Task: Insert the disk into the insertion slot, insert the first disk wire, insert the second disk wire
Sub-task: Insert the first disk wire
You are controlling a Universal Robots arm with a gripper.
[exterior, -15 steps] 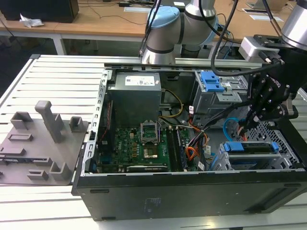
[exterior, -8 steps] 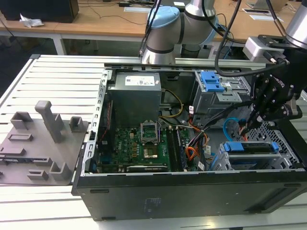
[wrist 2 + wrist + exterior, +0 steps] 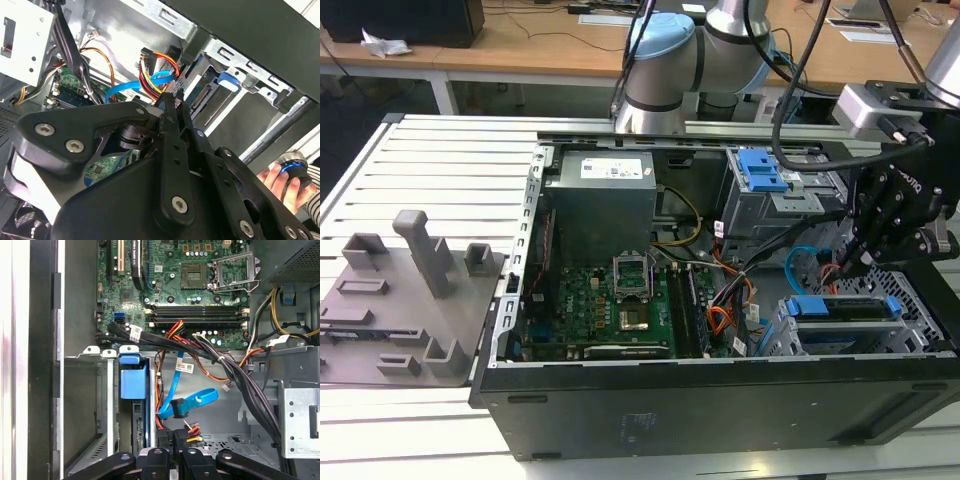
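Note:
The disk [image 3: 845,307], in its blue carrier, sits inside the grey perforated insertion slot [image 3: 782,338] at the case's front corner on the exterior view's right. In the first wrist view the disk [image 3: 134,382] stands edge-on in the cage. My gripper [image 3: 847,262] hangs just behind the slot, shut on the dark plug of the first disk wire [image 3: 191,430], a red, yellow and black bundle [image 3: 159,70]. Its fingertips [image 3: 169,100] point almost straight down into the case. The second disk wire [image 3: 195,401], light blue with a dark plug, lies loose beside it.
A taller grey cage with a blue latch [image 3: 761,168] stands behind the gripper. Black cable bundles [image 3: 235,372] cross above the motherboard [image 3: 620,300]. A grey fixture plate [image 3: 400,300] lies at the exterior view's left. A person's hand [image 3: 280,180] holds a small device outside the case.

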